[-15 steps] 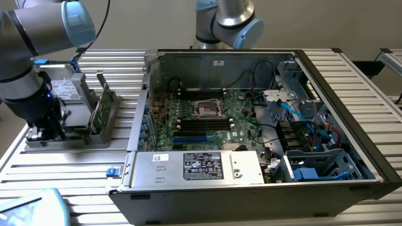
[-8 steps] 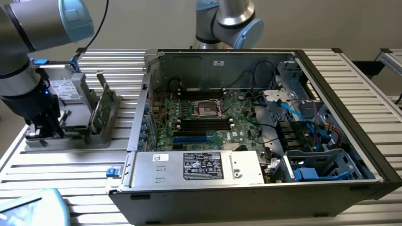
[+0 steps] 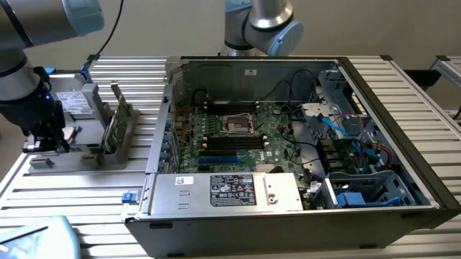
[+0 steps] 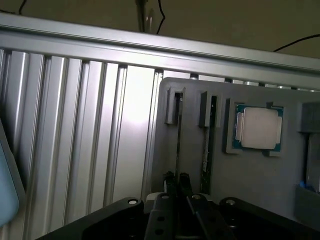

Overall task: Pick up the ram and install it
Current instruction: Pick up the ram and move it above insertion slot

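Note:
The ram (image 4: 178,140) is a thin stick seen edge-on, standing in a slot of the grey holder (image 4: 250,190). My gripper (image 4: 177,184) sits over its near end, and the fingers (image 4: 170,182) are shut on it, one on each side. A second thin green stick (image 4: 206,155) stands in the neighbouring slot. In the exterior view my gripper (image 3: 45,144) hangs over the holder (image 3: 72,162) at that view's left, and it covers the ram there. The open computer case (image 3: 288,224) lies to the exterior view's right. Its motherboard (image 3: 245,154) shows dark memory slots (image 3: 232,144).
A square silver processor chip (image 4: 257,129) rests in a pocket of the holder beyond the sticks. Broader green cards (image 3: 119,127) stand upright between my gripper and the case. A second arm (image 3: 263,21) rises behind the case. A pale blue object (image 3: 36,240) lies at the front corner.

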### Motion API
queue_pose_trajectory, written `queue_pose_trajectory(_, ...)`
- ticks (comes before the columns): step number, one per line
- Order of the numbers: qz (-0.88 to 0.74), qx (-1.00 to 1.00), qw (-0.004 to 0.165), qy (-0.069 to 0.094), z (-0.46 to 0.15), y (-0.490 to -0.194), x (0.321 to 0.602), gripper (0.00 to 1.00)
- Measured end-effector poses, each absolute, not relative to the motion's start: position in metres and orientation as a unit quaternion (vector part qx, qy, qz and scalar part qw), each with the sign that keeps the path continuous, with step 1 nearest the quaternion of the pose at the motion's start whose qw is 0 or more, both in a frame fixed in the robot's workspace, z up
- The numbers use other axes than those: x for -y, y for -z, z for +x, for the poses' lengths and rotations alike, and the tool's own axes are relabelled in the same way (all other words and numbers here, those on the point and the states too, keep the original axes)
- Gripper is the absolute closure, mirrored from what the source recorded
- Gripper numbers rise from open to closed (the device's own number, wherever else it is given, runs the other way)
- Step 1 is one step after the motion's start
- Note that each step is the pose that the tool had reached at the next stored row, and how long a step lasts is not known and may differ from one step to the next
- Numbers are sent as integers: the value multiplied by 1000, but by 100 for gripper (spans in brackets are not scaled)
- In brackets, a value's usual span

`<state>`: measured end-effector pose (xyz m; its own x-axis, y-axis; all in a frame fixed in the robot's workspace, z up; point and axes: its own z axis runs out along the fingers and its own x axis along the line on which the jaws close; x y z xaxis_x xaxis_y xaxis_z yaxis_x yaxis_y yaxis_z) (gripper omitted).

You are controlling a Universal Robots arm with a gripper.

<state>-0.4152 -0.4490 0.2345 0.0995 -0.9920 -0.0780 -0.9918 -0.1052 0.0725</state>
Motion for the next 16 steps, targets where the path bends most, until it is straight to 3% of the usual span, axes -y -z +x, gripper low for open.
queue_pose_trajectory(16, 741, 669, 7, 64, -393, -303, 467, 86)
